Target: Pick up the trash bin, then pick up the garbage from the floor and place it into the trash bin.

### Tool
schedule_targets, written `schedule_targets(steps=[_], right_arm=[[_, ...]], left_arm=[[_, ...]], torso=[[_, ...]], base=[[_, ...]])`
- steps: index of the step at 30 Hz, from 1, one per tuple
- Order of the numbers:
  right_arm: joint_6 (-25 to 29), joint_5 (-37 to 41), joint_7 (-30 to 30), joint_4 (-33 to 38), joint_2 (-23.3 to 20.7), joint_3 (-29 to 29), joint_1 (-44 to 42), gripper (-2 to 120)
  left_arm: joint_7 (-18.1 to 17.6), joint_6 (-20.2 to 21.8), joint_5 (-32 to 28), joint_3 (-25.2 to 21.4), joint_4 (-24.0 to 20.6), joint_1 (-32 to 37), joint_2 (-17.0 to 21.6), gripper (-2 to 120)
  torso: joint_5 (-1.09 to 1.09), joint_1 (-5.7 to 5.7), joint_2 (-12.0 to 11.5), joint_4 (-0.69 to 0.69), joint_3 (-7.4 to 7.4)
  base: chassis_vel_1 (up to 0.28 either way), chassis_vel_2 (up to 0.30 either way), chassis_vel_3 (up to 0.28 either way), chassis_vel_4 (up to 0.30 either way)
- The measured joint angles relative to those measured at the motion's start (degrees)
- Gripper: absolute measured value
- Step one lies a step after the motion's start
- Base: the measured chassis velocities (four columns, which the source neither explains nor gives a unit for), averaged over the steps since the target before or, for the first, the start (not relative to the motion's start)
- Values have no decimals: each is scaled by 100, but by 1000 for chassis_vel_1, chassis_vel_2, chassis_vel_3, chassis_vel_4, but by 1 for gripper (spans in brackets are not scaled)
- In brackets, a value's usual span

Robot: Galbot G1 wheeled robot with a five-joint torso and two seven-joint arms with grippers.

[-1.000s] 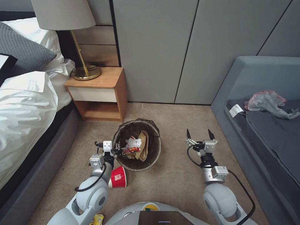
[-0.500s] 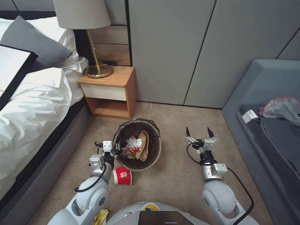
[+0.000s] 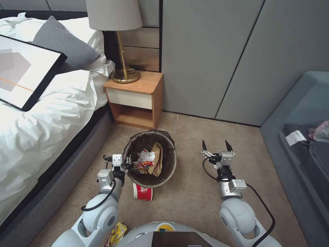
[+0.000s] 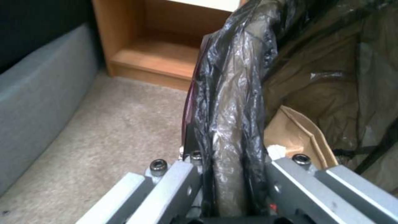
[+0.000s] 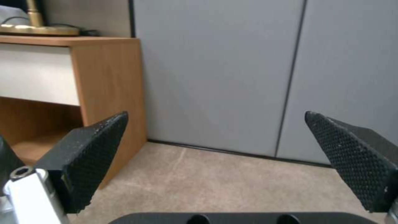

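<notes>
Two tools: left tool (image 3: 127, 166) clamps trash bin (image 3: 150, 181) rim at 9 o'clock; right tool (image 3: 215, 148) wide, empty. Step: collecting litter; red cup (image 3: 143, 192) at 6 o'clock likely calls for the right tool.

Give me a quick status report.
Left gripper shut on bin rim. Right gripper open, empty, beside bin. Cup and wrapper on floor. Nothing in the way.

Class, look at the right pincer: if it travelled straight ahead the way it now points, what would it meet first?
Probably the grey wall panel. The open right pincer points over bare carpet toward it; the bedside table stands off to one side. Depth is uncertain.
</notes>
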Motion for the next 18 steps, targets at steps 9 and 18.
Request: schedule_targets(steps=[9,18], right_arm=[[5,-14,14,-45,5,-29,14,100],[14,-52,29,-57,64,-67,16,100]], left_arm=[[1,0,2,-6,0,10,1,0],[0,-1,2,-3,-12,27,17,0]], torso=[[0,0,0,1,0],[0,0,0,1,0]], base=[[53,59,49,51],[41,46,53,53]])
